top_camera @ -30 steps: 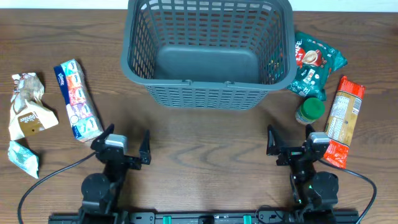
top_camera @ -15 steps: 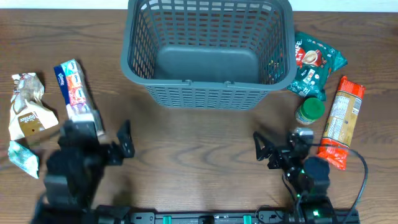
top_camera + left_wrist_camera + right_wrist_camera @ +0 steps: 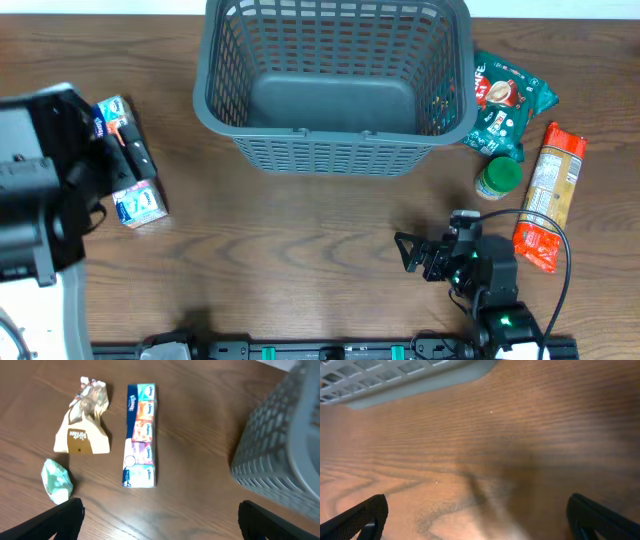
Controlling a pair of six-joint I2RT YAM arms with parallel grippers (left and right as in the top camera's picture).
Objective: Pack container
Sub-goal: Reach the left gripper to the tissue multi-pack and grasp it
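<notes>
Container (image 3: pixel 335 150) is sitting at the far middle of the table (image 3: pixel 300 230), upright, its grey floor showing in full from overhead.

Overhead only:
- Right of the container, three items are lying. A green snack bag (image 3: pixel 508 100) is touching the container's right wall. A green-lidded jar (image 3: pixel 498 178) is standing just in front of that bag. An orange pack (image 3: pixel 548 195) is lying further right of the jar.
- The left arm (image 3: pixel 30 200) is looming large, left of the container, and is covering most of what lies below it. Only a tissue pack (image 3: pixel 130 170) is peeking out beside it.
- The right gripper (image 3: pixel 408 255) is hovering in front of the container's right corner, near the jar, fingers spread apart and holding nothing.

Left wrist only:
- This view is showing what the arm hides. A tan bag (image 3: pixel 82 420) and a mint-green packet (image 3: pixel 57 480) are lying left of the tissue pack, further from the container; the packet is nearer the camera than the bag.
- The container's lattice wall is filling the right edge.
- The left gripper (image 3: pixel 160 510) is hanging with its fingers wide apart, nothing between them.

Right wrist only:
- Bare wood grain, with the container's lower edge crossing the top left. Both fingertips are sitting at the bottom corners, well apart.

Count: one container; six loose items, three on each side of it; two grippers.
</notes>
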